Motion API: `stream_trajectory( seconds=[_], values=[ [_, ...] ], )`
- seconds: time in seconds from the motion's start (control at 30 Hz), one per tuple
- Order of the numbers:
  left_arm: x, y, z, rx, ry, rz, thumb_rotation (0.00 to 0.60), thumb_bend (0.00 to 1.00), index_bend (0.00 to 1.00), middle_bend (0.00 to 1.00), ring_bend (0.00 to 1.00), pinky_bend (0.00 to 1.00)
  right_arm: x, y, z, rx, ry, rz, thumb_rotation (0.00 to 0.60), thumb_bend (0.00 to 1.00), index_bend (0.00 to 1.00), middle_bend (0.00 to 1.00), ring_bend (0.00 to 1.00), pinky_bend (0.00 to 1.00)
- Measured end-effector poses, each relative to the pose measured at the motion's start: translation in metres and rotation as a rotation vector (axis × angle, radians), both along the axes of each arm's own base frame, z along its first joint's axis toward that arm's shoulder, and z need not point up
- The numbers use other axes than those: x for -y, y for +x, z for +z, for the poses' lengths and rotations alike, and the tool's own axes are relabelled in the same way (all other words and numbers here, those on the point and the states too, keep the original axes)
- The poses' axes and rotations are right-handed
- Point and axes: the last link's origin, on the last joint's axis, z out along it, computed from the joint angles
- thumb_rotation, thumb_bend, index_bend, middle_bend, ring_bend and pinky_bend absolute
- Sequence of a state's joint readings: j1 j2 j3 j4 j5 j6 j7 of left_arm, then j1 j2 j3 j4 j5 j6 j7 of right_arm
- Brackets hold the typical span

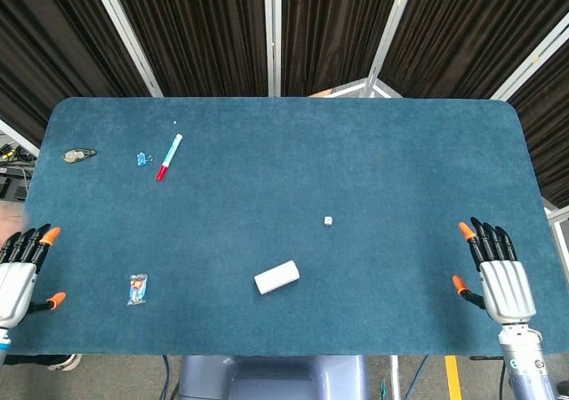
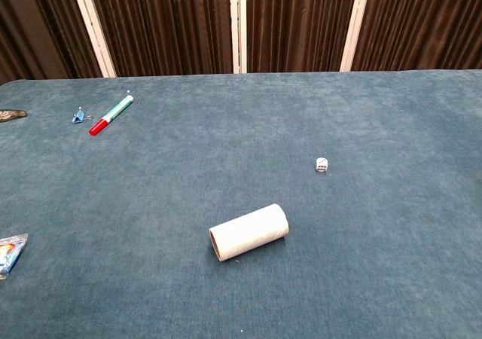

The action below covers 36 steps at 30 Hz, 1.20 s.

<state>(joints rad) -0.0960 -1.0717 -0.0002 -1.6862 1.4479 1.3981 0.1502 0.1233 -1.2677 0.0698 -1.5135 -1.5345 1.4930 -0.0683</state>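
Note:
My left hand (image 1: 22, 271) hovers over the table's near left edge, fingers spread, holding nothing. My right hand (image 1: 498, 271) hovers the same way over the near right edge, empty too. Neither hand shows in the chest view. A white cardboard tube (image 1: 276, 276) (image 2: 249, 232) lies on its side near the front middle. A small white die (image 1: 328, 220) (image 2: 321, 164) sits a little beyond it to the right. Closest to my left hand is a small snack packet (image 1: 137, 289) (image 2: 9, 253).
A blue felt table (image 1: 356, 151) spans both views. At the far left lie a red-capped marker (image 1: 169, 156) (image 2: 110, 114), a blue binder clip (image 1: 141, 158) (image 2: 79, 116) and a small dark object (image 1: 78, 155) (image 2: 10, 114). Dark curtains hang behind.

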Motion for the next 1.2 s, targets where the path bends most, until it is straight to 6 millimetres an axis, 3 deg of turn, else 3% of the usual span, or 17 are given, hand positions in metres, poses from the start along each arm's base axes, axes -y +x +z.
stream_trajectory(
  seconds=[0.4,0.63,0.83,1.2],
  values=[
    [0.000,0.000,0.001,0.001,0.003,-0.001,0.600,0.07,0.00,0.00,0.00,0.00,0.002,0.002,-0.002,0.013,0.010,-0.002,0.600,0.19,0.08,0.00,0.00,0.00],
    [-0.002,-0.002,0.004,0.012,0.015,0.007,0.600,0.07,0.00,0.00,0.00,0.00,0.017,0.014,-0.011,0.052,0.033,0.016,0.600,0.18,0.20,0.00,0.00,0.00],
    [-0.003,-0.004,0.007,0.022,0.024,0.014,0.600,0.07,0.00,0.00,0.00,0.00,0.045,0.034,-0.036,0.081,0.097,0.019,0.600,0.20,0.33,0.00,0.00,0.00],
    [-0.005,-0.008,0.011,0.036,0.027,0.021,0.600,0.07,0.00,0.00,0.00,0.00,0.103,0.095,-0.104,0.115,0.203,0.021,0.600,0.18,0.32,0.00,0.00,0.00]
  ],
)
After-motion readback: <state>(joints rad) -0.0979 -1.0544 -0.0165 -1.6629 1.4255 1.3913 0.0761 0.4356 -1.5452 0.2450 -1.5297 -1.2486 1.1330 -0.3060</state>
